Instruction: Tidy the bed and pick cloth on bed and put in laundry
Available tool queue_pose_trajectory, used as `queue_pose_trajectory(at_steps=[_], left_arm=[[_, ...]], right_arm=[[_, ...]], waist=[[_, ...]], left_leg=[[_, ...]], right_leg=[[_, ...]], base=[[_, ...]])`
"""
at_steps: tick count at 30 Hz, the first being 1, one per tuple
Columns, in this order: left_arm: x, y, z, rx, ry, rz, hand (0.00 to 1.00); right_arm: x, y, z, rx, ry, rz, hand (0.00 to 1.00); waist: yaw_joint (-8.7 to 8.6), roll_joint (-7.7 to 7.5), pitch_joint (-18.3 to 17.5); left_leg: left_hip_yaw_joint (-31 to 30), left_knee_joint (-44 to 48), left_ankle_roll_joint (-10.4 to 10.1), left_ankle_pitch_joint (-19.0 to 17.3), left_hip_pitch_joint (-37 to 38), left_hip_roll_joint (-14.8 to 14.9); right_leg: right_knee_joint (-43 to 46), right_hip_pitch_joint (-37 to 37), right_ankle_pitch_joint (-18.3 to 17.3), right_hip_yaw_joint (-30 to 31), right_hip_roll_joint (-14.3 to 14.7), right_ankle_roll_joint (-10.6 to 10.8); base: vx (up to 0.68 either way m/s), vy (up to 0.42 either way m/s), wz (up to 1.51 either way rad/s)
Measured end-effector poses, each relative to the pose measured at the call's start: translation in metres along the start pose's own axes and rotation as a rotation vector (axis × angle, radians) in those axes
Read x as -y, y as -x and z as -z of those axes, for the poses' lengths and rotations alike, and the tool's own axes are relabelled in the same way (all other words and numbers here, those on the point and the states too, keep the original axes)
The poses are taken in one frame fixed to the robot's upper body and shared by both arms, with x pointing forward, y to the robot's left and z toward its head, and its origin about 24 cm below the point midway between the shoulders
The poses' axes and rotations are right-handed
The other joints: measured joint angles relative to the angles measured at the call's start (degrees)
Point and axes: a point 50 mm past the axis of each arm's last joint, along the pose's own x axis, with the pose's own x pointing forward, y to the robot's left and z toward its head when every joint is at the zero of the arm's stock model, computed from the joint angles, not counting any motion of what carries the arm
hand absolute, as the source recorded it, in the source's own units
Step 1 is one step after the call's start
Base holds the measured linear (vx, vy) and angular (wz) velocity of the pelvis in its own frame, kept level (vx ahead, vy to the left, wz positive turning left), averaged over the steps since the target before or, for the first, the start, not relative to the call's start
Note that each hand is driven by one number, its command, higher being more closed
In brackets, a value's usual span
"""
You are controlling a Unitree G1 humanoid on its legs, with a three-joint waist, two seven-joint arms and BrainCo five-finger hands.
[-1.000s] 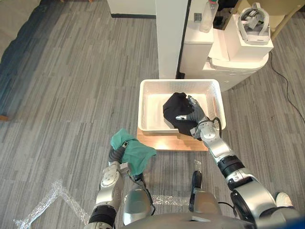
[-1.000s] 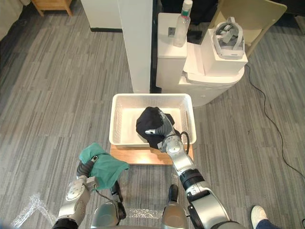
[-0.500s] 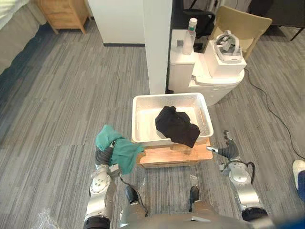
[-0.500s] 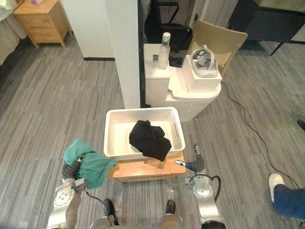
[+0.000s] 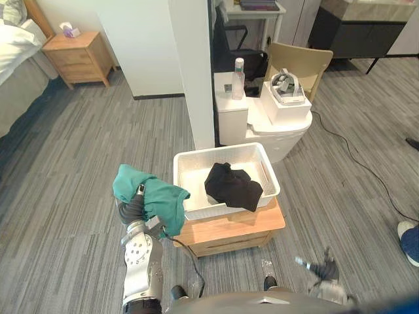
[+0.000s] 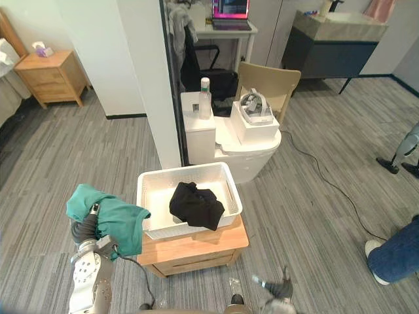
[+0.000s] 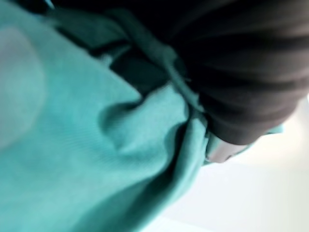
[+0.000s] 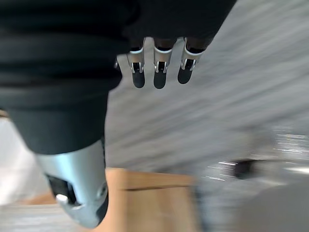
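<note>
**While black cloth lies in the basket, green cloth hangs beside it**

Although the white laundry basket (image 5: 271,178) on its low wooden stand (image 5: 252,226) already holds a crumpled black cloth (image 5: 232,186), one corner spilling over the basket's near rim, the green cloth (image 5: 156,197) is outside it. It is draped over the robot's left hand (image 5: 133,210), which is raised just to the left of the basket. The cloth's hanging edge is close to the basket's left wall, though whether they touch I cannot tell.

The left wrist view brings the green folds right up against the hand's dark cover. The fingers are buried in fabric there, and they clasp it.

The right hand (image 5: 324,269) hangs low, in front of the basket and to its right, well apart from it. It looks small from the head, but the right wrist view shows its fingers (image 8: 158,77) loosely extended, with nothing in them.

Behind the basket stands a white toilet with a bottle (image 5: 237,69) on its tank. Far to the right of the basket, the right eye view takes in a person's leg (image 6: 396,252), and the left eye view catches the shoe (image 5: 409,239).
</note>
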Motion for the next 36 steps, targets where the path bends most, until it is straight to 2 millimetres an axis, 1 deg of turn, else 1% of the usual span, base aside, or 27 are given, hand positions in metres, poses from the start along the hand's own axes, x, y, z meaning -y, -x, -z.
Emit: queue_pose_trajectory(at_steps=[3,5,9,13,15,16,17,18,19,20,21,22,23,24,25,26,27,29,31,33,34,36], left_arm=[[0.008,0.001,0.0,0.008,-0.023,0.033,1.0],[0.015,0.003,0.001,0.013,-0.05,0.066,1.0],[0.031,0.006,0.003,0.02,-0.085,0.142,1.0],[0.04,0.009,0.004,0.021,-0.105,0.209,1.0],[0.046,0.008,0.003,0.032,-0.126,0.239,1.0],[0.055,-0.006,-0.012,0.085,-0.168,0.285,1.0],[0.063,-0.028,-0.039,0.197,-0.201,0.3,1.0],[0.067,-0.038,-0.053,0.248,-0.193,0.294,1.0],[0.074,-0.052,-0.077,0.333,-0.192,0.296,1.0],[0.079,-0.055,-0.086,0.361,-0.193,0.309,1.0],[0.091,-0.055,-0.097,0.398,-0.184,0.337,1.0],[0.101,-0.05,-0.101,0.42,-0.188,0.373,1.0],[0.108,-0.047,-0.099,0.422,-0.2,0.395,1.0],[0.116,-0.042,-0.094,0.413,-0.229,0.435,1.0],[0.122,-0.039,-0.088,0.404,-0.268,0.462,1.0],[0.124,-0.039,-0.086,0.402,-0.287,0.467,1.0],[0.128,-0.043,-0.084,0.39,-0.312,0.469,1.0],[0.137,-0.056,-0.085,0.371,-0.334,0.458,1.0],[0.143,-0.072,-0.102,0.402,-0.353,0.426,1.0],[0.147,-0.075,-0.115,0.439,-0.337,0.42,1.0],[0.153,-0.072,-0.123,0.469,-0.323,0.43,1.0],[0.157,-0.068,-0.124,0.482,-0.32,0.442,1.0]], right_arm=[[0.0,0.004,0.031,-0.134,0.027,-0.01,0.0],[0.0,0.006,0.042,-0.187,0.034,-0.013,0.0],[0.001,0.009,0.056,-0.254,0.018,-0.008,0.0],[0.003,0.011,0.064,-0.304,-0.015,-0.013,0.0],[0.004,0.012,0.068,-0.325,-0.024,-0.008,0.0],[0.005,0.013,0.071,-0.339,-0.015,-0.011,0.0],[0.004,0.013,0.072,-0.34,-0.02,-0.032,0.0],[0.003,0.013,0.072,-0.34,-0.026,-0.047,0.0],[0.002,0.014,0.072,-0.343,-0.036,-0.057,0.0],[0.002,0.015,0.075,-0.355,-0.037,-0.058,0.0],[0.004,0.018,0.081,-0.387,-0.037,-0.055,0.0],[0.005,0.02,0.086,-0.411,-0.042,-0.052,0.0],[0.005,0.021,0.089,-0.425,-0.047,-0.053,0.0],[0.005,0.022,0.091,-0.441,-0.057,-0.056,0.0],[0.005,0.021,0.09,-0.442,-0.059,-0.065,0.0],[0.005,0.021,0.09,-0.441,-0.059,-0.067,0.0],[0.005,0.02,0.089,-0.439,-0.059,-0.07,0.0],[0.007,0.02,0.089,-0.436,-0.057,-0.069,0.0],[0.008,0.018,0.086,-0.425,-0.055,-0.069,0.0],[0.006,0.019,0.087,-0.428,-0.058,-0.071,0.0],[0.002,0.022,0.089,-0.439,-0.067,-0.078,0.0],[-0.003,0.023,0.09,-0.445,-0.089,-0.085,0.0]], waist=[[-0.09,-1.15,-0.36],[-0.14,-1.74,-0.66],[-0.21,-2.3,-0.97],[-0.26,-2.53,-1.12],[-0.68,-2.6,-1.17],[-0.19,-2.54,-1.24],[-0.91,-2.48,-1.24],[-1.49,-2.49,-1.27],[-1.8,-2.37,-1.28],[-2.18,-2.25,-1.34],[-3.06,-2.11,-1.46],[-3.47,-2.06,-1.48],[-3.47,-2.07,-1.49],[-3.61,-2.09,-1.48],[-4.38,-2.0,-1.27],[-4.81,-1.83,-1.12],[-5.11,-1.39,-0.8],[-5.44,-0.88,-0.43],[-6.35,-0.27,0.33],[-6.7,-0.09,0.53],[-7.12,-0.01,0.77],[-7.92,0.0,0.87]], left_leg=[[0.37,-0.01,0.01,-0.23,0.78,0.12],[0.5,-0.01,0.11,-0.3,0.81,0.11],[0.76,-0.02,0.02,-0.36,0.86,0.16],[0.88,-0.02,-0.07,-0.43,0.94,0.2],[1.13,-0.02,-0.15,-0.57,1.29,0.38],[2.29,-0.02,-0.2,-0.64,1.59,0.51],[2.59,-0.02,-0.22,-0.63,1.59,0.67],[2.8,-0.03,-0.24,-0.61,1.49,0.73],[3.15,-0.03,-0.23,-0.62,1.21,0.71],[3.24,-0.03,-0.22,-0.63,1.22,0.67],[3.1,-0.02,-0.36,-0.62,1.06,0.58],[2.92,-0.02,-0.41,-0.7,0.77,0.26],[2.91,-0.02,-0.41,-0.74,0.62,0.13],[2.91,-0.02,-0.41,-0.75,0.65,-0.11],[2.91,-0.02,-0.07,-0.49,0.61,-0.28],[2.92,-0.02,-0.05,-0.47,0.61,-0.26],[3.13,-0.02,-0.05,-0.48,0.66,-0.25],[3.83,-0.02,-0.05,-0.48,0.62,-0.24],[4.73,-0.02,-0.06,-0.48,0.22,-0.21],[5.38,-0.03,-0.07,-0.5,-0.42,-0.21],[5.48,-0.02,-0.13,-0.55,-0.56,-0.18],[5.48,-0.02,-0.13,-0.55,-1.02,-0.17]], right_leg=[[-0.04,0.58,-0.05,0.2,0.07,-0.02],[-0.05,0.57,-0.09,0.25,0.03,0.05],[-0.12,0.6,-0.07,0.45,0.07,0.02],[-0.21,0.61,-0.02,0.48,0.07,-0.03],[-0.33,0.65,0.0,0.58,0.1,-0.01],[-0.72,0.6,0.23,1.18,0.36,0.0],[-1.0,0.21,0.24,1.66,0.68,0.17],[-0.96,0.11,0.28,1.85,0.69,0.18],[-0.82,0.03,0.33,2.17,0.45,0.16],[-0.81,-0.03,0.35,2.26,0.35,0.15],[-0.95,-0.08,0.4,2.26,0.09,0.13],[-0.94,-0.32,0.4,2.24,-0.05,0.12],[-0.93,-0.48,0.41,2.24,-0.17,0.13],[-0.93,-0.77,0.45,2.27,-0.24,0.15],[-0.92,-0.81,0.61,2.42,-0.17,0.23],[-0.92,-0.82,0.61,2.45,-0.13,0.22],[-0.92,-0.91,0.61,2.66,-0.09,0.22],[-0.62,-1.58,0.61,3.42,-0.03,0.22],[0.17,-3.05,0.61,4.36,0.05,0.22],[0.44,-4.0,0.61,4.93,0.07,0.22],[0.57,-4.45,0.61,5.03,0.03,0.22],[0.59,-4.72,0.61,5.02,0.0,0.22]], base=[[0.0,0.001,-0.03],[0.0,0.0,0.0],[0.01,0.0,-0.03],[0.01,0.0,0.0],[0.04,-0.001,-0.06],[0.02,-0.007,-0.18],[-0.01,-0.009,-0.21],[-0.02,-0.01,-0.18],[-0.01,-0.001,-0.11],[0.02,0.007,-0.06],[0.05,0.01,0.01],[0.06,0.008,0.03],[0.07,0.014,0.01],[0.08,0.025,-0.01],[0.07,0.024,-0.01],[0.07,0.012,-0.02],[0.05,0.001,-0.09],[0.03,0.003,-0.17],[0.01,0.002,-0.21],[0.01,0.001,-0.15],[0.02,0.002,-0.11],[0.01,0.001,-0.02]])
